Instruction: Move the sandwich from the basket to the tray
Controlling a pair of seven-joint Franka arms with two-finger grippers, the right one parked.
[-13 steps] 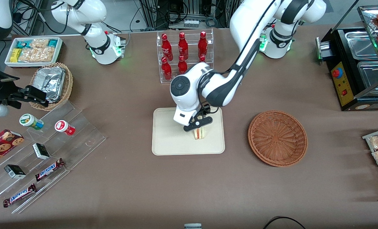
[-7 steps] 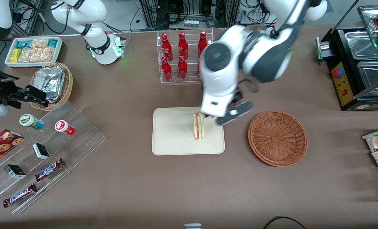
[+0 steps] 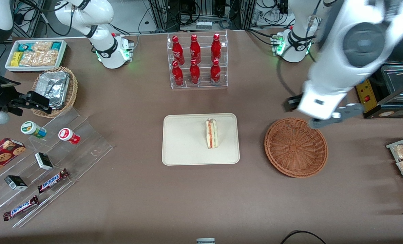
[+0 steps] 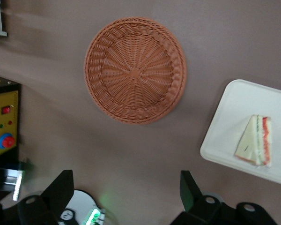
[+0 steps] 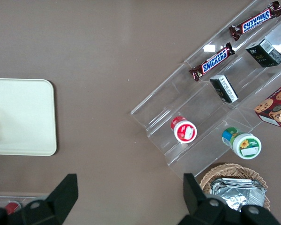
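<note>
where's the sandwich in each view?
Front: sandwich on the tray, toward the basket.
Left wrist: sandwich on the tray, basket beside it.
Right wrist: hardly visible; tray shows.
Shared landmark: tray.
End effector, open, hangs above the basket.

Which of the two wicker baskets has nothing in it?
The wide reddish-brown basket, beside the tray under the open gripper, holds nothing. The smaller tan basket, toward the parked arm's end, holds foil packets.
</note>
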